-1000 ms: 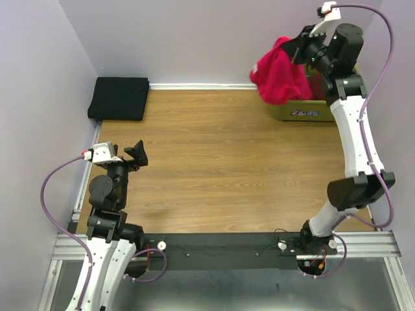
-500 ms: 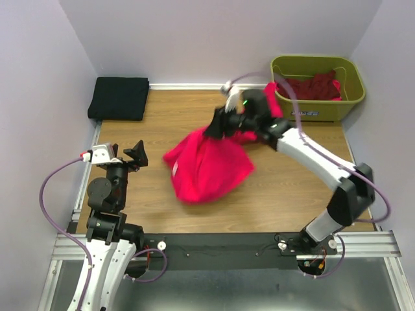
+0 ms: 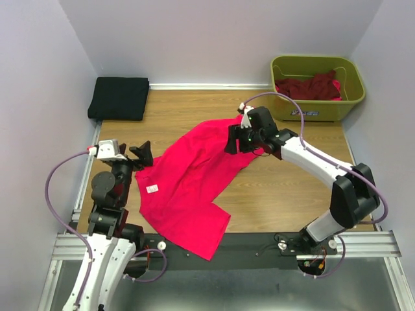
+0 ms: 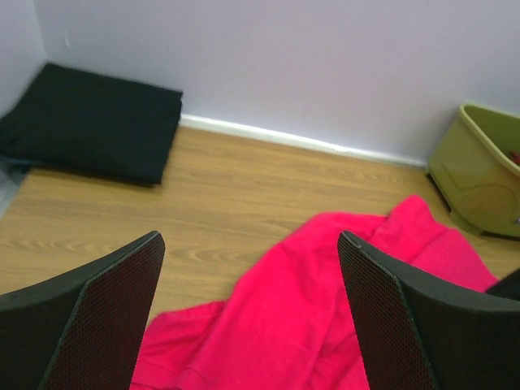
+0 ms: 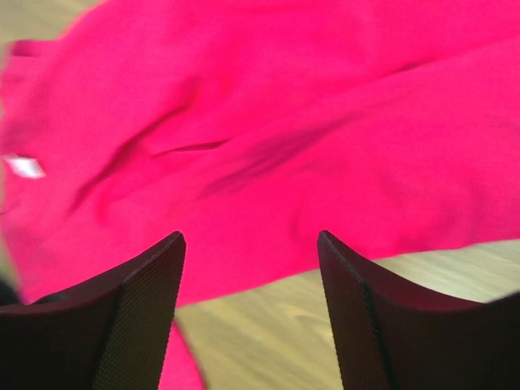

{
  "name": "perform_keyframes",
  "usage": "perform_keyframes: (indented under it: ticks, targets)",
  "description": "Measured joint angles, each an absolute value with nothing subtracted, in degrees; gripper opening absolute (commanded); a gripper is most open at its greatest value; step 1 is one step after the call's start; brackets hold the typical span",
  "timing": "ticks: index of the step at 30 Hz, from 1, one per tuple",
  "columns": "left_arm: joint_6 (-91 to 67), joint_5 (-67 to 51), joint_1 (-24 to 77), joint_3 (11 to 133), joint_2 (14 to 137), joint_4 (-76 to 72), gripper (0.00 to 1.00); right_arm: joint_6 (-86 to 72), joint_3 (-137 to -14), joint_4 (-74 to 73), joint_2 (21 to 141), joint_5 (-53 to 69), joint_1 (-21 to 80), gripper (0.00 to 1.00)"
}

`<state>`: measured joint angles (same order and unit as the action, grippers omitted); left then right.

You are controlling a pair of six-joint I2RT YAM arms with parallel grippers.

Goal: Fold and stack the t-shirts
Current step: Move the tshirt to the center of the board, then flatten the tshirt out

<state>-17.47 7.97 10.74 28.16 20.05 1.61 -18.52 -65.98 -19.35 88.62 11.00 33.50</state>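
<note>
The pink shirt (image 3: 194, 188) lies spread from the tabletop's (image 3: 292, 188) middle over its near edge. The right gripper (image 3: 233, 140) hovers at its far end, jaws open and empty. The left gripper (image 3: 140, 155), jaws wide, hangs by the left edge.

- Pink shirt (image 3: 188, 188): bright pink-red, unfolded, lying loose and creased on the table (image 3: 194, 116). It runs on a slant from mid-table, right of centre, down to the near left. Its near corner overhangs the table's near edge. A small white label (image 3: 152, 189) shows at its left side. Ridges and folds cross the cloth, so it does not lie flat.
- Black shirt (image 3: 119, 98): folded into a neat flat rectangle at the far left corner, well apart from the pink shirt.
- Maroon shirts (image 3: 310, 86): dark red, crumpled in a heap inside the tub (image 3: 311, 111) at the far right corner. Their number cannot be told.
</note>
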Motion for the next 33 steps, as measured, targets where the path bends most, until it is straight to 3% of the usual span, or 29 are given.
perform_keyframes:
  ticks: [7, 19, 25, 33]
  targets:
    - [-23.0, 2.2, 10.7, 28.4, 30.4, 2.7, 0.93, -15.8, -66.0, -19.4, 94.4, 6.6, 31.4, 0.53]
    - [-29.1, -2.9, 10.9, 28.5, 42.3, 2.9, 0.93, -14.7, -64.5, -19.0, 104.7, 5.1, 29.6, 0.55]
    - [-30.2, -2.6, 10.9, 28.5, 43.8, 2.9, 0.93, -18.0, -57.1, -16.7, 99.2, 5.5, 29.5, 0.58]
    - [-30.1, 0.7, 10.9, 28.5, 47.4, 2.9, 0.93, -27.6, -41.8, -31.3, 80.8, 8.2, 29.5, 0.65]
